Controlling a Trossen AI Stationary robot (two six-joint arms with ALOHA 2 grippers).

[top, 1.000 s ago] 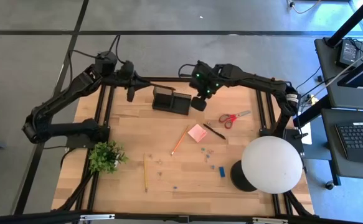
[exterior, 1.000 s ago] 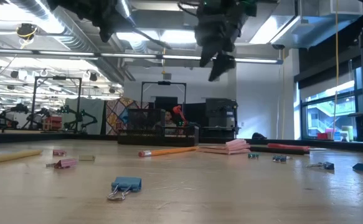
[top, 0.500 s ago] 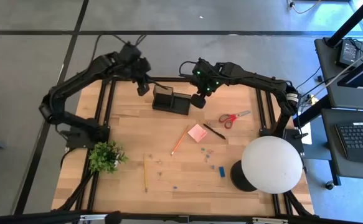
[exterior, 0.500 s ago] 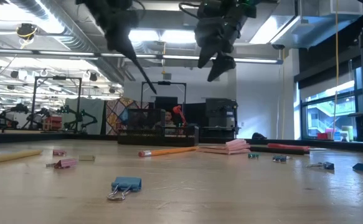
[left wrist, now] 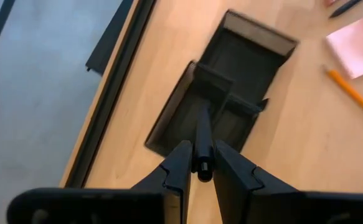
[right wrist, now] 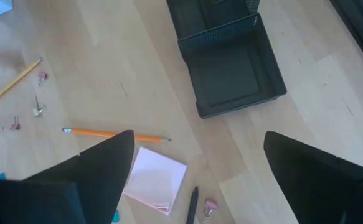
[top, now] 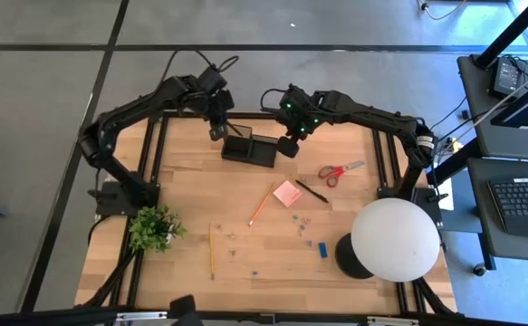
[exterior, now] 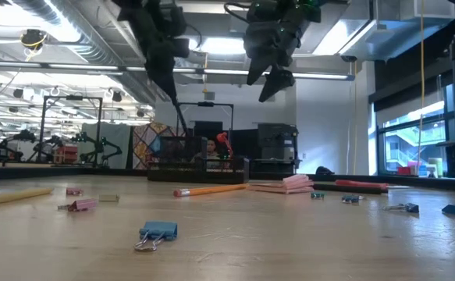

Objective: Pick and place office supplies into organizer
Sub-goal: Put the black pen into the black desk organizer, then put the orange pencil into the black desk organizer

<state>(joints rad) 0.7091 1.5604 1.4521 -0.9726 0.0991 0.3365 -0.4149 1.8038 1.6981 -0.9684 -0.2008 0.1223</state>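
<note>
The organizer [top: 249, 146] sits on the bench [top: 191, 208] near its far edge, a taller square cup joined to a lower tray. The left gripper [left wrist: 198, 176] hangs directly above the cup, its fingers [left wrist: 180, 163] pinching a black pen [left wrist: 202, 138] that points down, its lower end at the cup's mouth. In the low view the pen slants down from the gripper toward the organizer at the back of the bench.

The right gripper [top: 290, 145] hovers over the tray end of the organizer, its fingers [right wrist: 100, 163] spread wide and holding nothing.

On the near side of the organizer, out past the tray end, lie a pink sticky-note pad [top: 287, 193] and, just beside it, an orange-brown pencil [top: 262, 204] set diagonally. A second black pen [top: 312, 191] lies on the other side of the pad, and the red-handled scissors [top: 340, 170] lie farther from the organizer than that pen.

Farther from the organizer toward the bench's near edge are scattered tiny clips [top: 301, 222], a small blue block [top: 322, 248] and another pencil [top: 211, 251]. A blue binder clip [exterior: 157, 233] shows close to the low camera.

A green potted plant [top: 154, 227] stands well apart from the organizer at the left arm's side of the bench. A white globe lamp [top: 395, 238] stands at the corner of the bench diagonally opposite the organizer.
</note>
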